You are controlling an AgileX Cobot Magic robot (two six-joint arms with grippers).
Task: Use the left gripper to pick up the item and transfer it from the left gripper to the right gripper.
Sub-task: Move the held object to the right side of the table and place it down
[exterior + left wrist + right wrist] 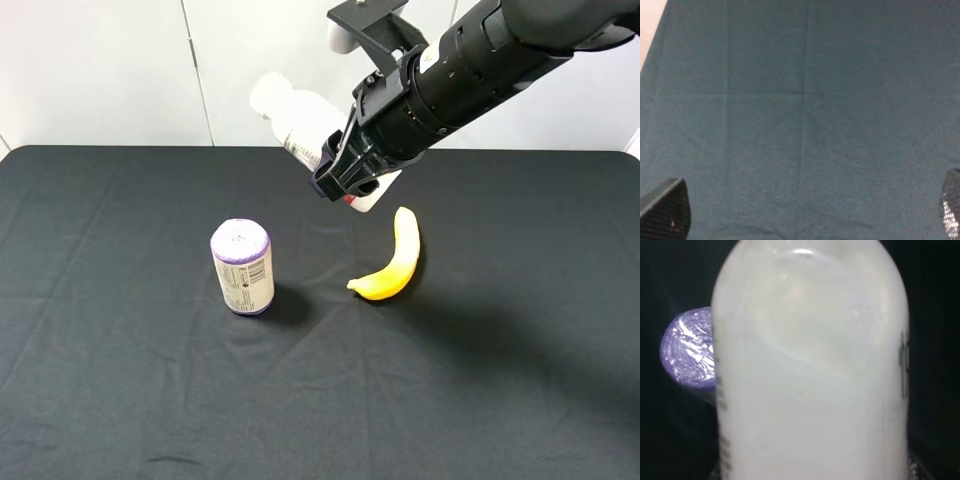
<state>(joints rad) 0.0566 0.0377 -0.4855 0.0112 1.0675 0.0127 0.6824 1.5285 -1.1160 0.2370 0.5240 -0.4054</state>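
Aloft, bottle [300, 120] slanted, cap [268, 98] high, leftward

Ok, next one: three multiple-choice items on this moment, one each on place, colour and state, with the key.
1. Where is the white bottle? A) lying on the table B) in the air, in the right gripper C) standing beside the can
2. What colour is the can's top? A) purple B) red C) green
3. How does the left gripper stand? A) shut on the bottle B) shut, empty C) open, empty

Key: 1 B, the black jaws clamp it above the table. 2 A, the purple lid shows in the high view. 3 C, its fingertips sit wide apart over bare table.
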